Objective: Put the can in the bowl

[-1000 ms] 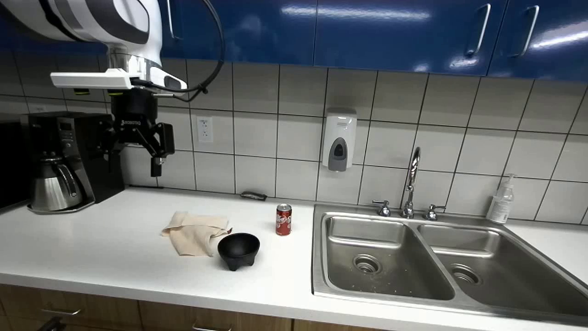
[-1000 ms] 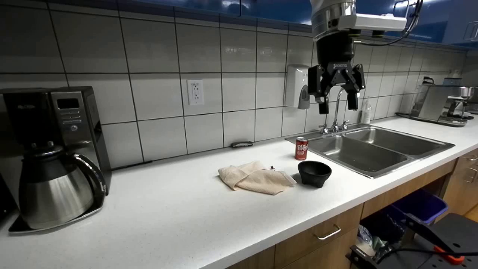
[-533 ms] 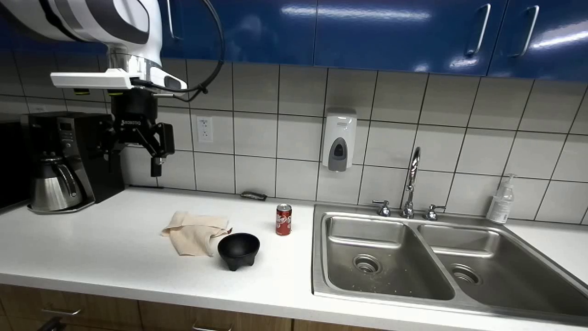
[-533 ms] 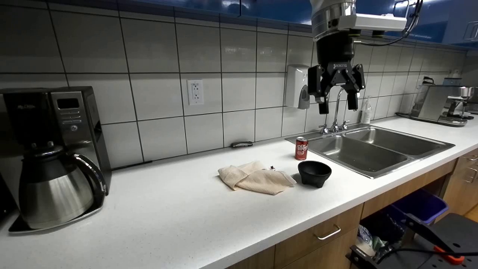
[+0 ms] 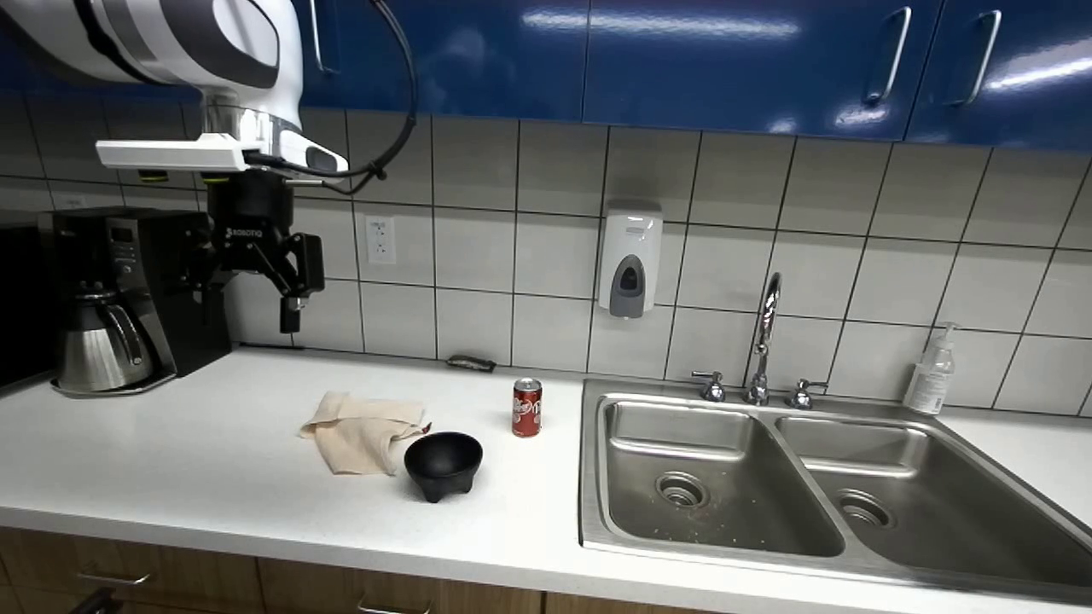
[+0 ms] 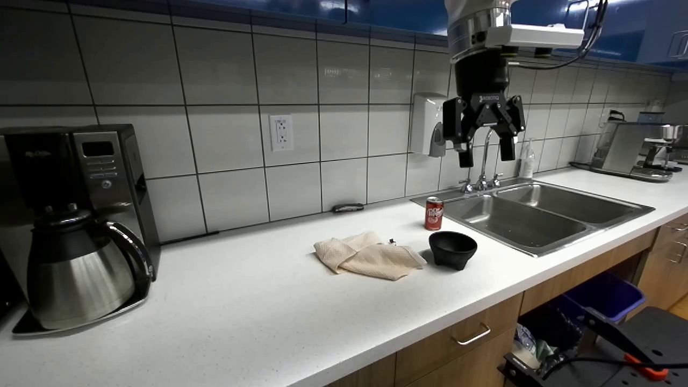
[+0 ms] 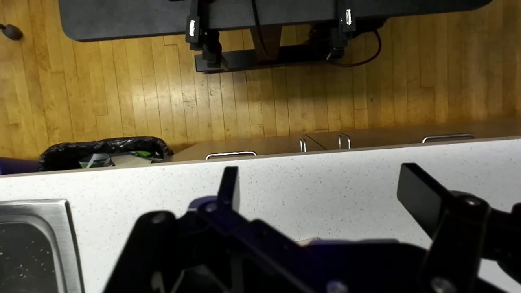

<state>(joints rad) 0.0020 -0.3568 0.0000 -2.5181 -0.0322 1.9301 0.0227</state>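
The red can (image 5: 526, 409) with its silvery top stands upright on the white counter; it also shows in an exterior view (image 6: 434, 215). The black bowl (image 5: 444, 467) stands beside it, apart from it and nearer the counter's front edge; it also shows here (image 6: 452, 250). The bowl's visible inside holds nothing. My gripper (image 5: 247, 314) hangs high above the counter, pointing down, left of both in that view. Its fingers are wide apart with nothing between them, as an exterior view (image 6: 486, 154) and the wrist view (image 7: 319, 183) show. Can and bowl do not show in the wrist view.
A beige cloth (image 5: 363, 431) lies beside the bowl. The steel sink (image 5: 593, 477) with its faucet (image 5: 765, 333) is beyond the can. A coffee maker (image 6: 86, 215) stands at the counter's left end. A soap dispenser (image 5: 631, 260) hangs on the tiled wall, under blue cabinets (image 5: 725, 68).
My arm and gripper have come down very slightly in the last half second. The gripper stays open. The can, bowl and cloth have not moved.
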